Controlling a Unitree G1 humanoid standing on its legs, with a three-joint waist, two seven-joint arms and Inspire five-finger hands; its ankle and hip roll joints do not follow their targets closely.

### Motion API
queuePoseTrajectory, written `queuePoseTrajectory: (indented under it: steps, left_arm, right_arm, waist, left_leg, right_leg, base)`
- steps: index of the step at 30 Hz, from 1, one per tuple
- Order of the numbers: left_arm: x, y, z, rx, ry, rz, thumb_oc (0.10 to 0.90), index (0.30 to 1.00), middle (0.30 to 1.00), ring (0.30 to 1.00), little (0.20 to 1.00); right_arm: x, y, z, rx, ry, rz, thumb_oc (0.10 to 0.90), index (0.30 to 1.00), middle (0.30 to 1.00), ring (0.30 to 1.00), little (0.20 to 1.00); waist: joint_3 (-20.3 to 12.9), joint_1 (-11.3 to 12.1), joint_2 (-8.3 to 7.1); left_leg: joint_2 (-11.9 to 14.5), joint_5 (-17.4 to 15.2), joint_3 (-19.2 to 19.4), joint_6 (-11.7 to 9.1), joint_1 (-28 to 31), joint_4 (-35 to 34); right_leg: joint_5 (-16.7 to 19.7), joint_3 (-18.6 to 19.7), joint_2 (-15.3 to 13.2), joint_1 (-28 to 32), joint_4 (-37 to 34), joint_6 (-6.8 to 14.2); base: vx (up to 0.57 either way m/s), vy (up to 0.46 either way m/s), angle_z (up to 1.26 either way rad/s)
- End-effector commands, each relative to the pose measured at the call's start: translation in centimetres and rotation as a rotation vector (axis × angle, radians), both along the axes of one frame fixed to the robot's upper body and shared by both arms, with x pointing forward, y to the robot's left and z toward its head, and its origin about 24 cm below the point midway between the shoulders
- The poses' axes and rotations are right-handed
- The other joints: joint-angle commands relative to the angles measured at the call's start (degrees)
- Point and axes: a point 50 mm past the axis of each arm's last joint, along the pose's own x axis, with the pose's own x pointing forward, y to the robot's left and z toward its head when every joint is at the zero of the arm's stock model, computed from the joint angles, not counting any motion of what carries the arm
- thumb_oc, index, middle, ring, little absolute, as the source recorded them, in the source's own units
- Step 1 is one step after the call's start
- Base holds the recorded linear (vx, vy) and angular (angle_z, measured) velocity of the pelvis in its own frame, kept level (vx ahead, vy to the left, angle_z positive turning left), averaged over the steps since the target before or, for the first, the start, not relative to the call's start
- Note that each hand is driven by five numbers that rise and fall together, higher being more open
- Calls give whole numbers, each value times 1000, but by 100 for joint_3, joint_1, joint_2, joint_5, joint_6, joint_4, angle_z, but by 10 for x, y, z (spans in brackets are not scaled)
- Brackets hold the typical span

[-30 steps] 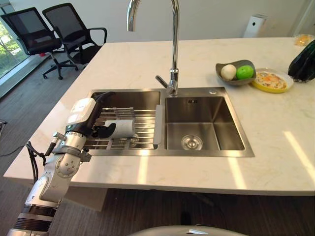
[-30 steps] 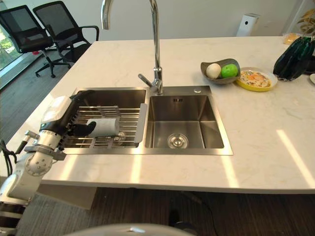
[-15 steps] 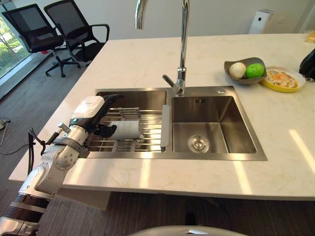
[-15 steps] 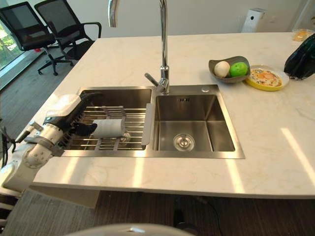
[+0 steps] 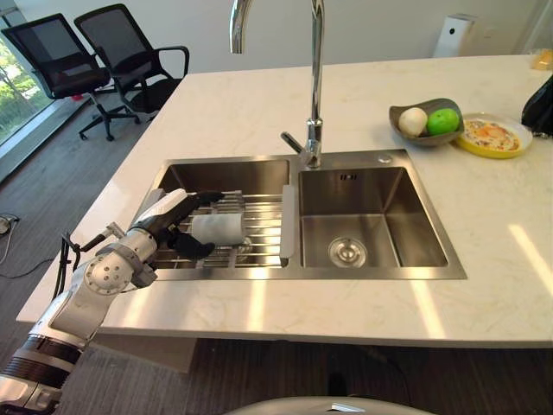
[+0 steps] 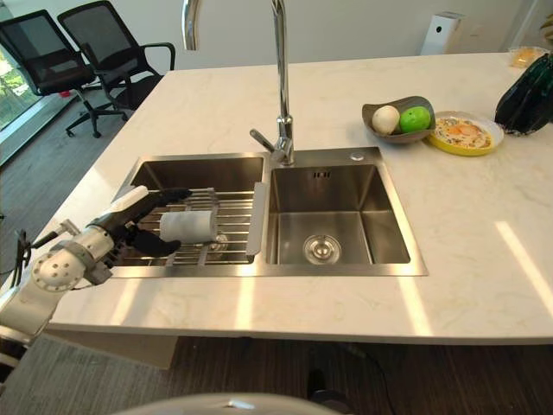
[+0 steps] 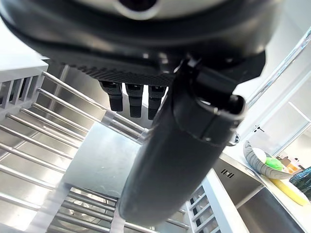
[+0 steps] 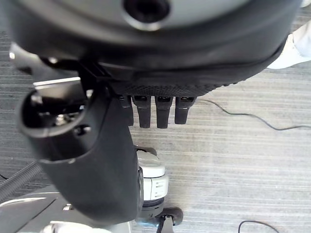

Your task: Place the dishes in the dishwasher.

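Left eye view: left robot hand [image 5: 177, 226] reaches over the wire rack [image 5: 259, 226] in the left sink basin [image 5: 216, 175]. A white cup [image 5: 218, 229] lies on its side on the rack, between the fingers above and the thumb below. Fingers look extended, not closed on it.

Right eye view: same layout; thumb appears just beside the cup, contact not certain. Tabletop [image 6: 259, 104] carries a bowl of fruit [image 6: 398, 120] and a yellow plate [image 6: 461, 134], side by side.

Left wrist view: cup lies past the straight fingers.

Right wrist view: right robot hand [image 8: 97, 160] idle, fingers relaxed, over floor.

Risk: the cup is round, so an uneven closure could roll it along the bars.
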Motion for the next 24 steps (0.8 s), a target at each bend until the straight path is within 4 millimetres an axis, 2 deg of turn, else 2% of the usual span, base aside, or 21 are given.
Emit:
queuePoseTrajectory:
  steps: [1,11,17,18,24]
  left_arm:
    - [22,-3,65,105,-249,-43,800,900,900,900,900]
    - [36,-13,59,184,-298,-33,800,900,900,900,900]
    - [41,-12,56,246,-321,-10,800,900,900,900,900]
    - [45,-12,55,315,-339,-4,800,900,900,900,900]
    - [51,-8,44,393,-294,33,800,900,900,900,900]
  right_arm:
    - [14,21,-5,87,-30,24,800,900,900,900,900]
    - [16,22,-5,81,-45,36,800,900,900,900,900]
    - [17,24,-5,79,-59,37,800,900,900,900,900]
    - [20,24,-4,76,-77,40,800,900,900,900,900]
    - [18,23,-4,69,-84,39,800,900,900,900,900]
  waist:
    - [-179,-75,-287]
    - [-155,-154,-300]
    - [-143,-191,-303]
    - [-110,-237,-300]
    - [-82,-295,-289]
  left_leg:
    - [-301,-70,-128,20,-216,47]
    - [-295,-95,-68,33,-210,47]
    - [-293,-117,-13,37,-201,47]
    - [-292,-123,30,39,-216,47]
    - [-287,-159,137,51,-206,47]
  right_leg:
    - [-740,59,-408,514,98,772]
    - [-745,114,-406,493,98,782]
    - [-738,163,-400,470,98,788]
    - [-721,209,-393,426,98,800]
    - [-700,303,-383,378,98,820]
  base:
    - [0,0,0]
    - [3,2,-2]
    - [5,6,-5]
    - [-14,14,-3]
    - [1,11,-16]
